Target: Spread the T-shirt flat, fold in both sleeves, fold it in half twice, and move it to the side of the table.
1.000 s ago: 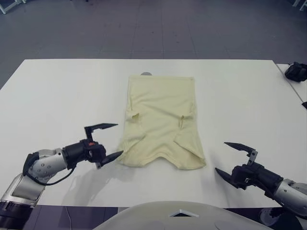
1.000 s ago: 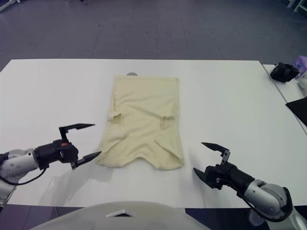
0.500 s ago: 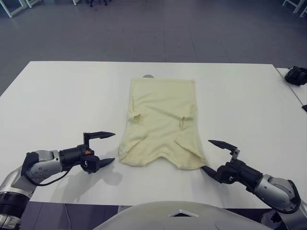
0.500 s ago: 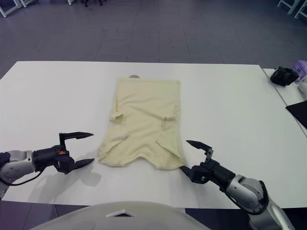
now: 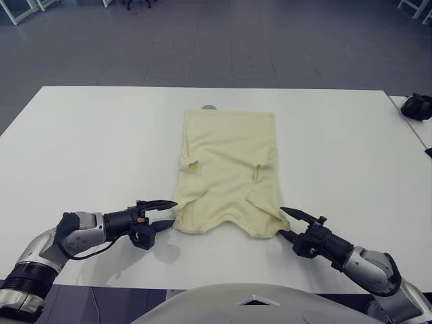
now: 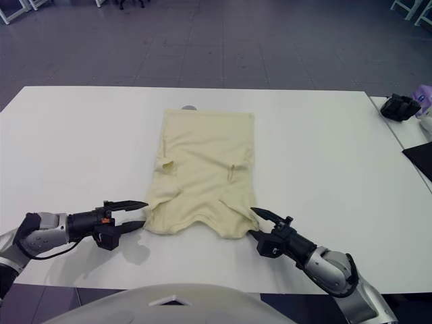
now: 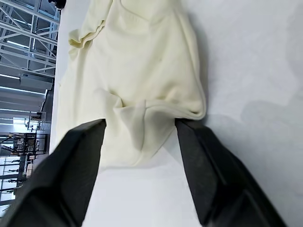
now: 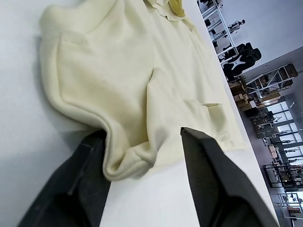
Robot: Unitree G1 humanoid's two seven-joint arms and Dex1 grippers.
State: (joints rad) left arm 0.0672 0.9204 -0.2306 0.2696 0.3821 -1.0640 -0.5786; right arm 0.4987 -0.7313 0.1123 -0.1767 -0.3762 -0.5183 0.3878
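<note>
Softly rumpled cream T-shirt (image 5: 226,169) on smooth white table (image 5: 88,148); left pincer (image 5: 174,212), right pincer (image 5: 283,223) gape empty at its corners.

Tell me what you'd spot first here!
A pale yellow T-shirt lies in the middle of the white table, with its sleeves folded in. The left hand and the right hand are open at its two near corners, one on each side.

Left gripper (image 5: 174,213) matte black, two thin pointed fingers, small orange mark (image 5: 140,217) at base, left arm (image 5: 81,229) rounded silver-grey shell, black joints, looping black cable (image 5: 74,256), right gripper (image 5: 283,222) same black, right arm (image 5: 370,262) silver-grey
</note>
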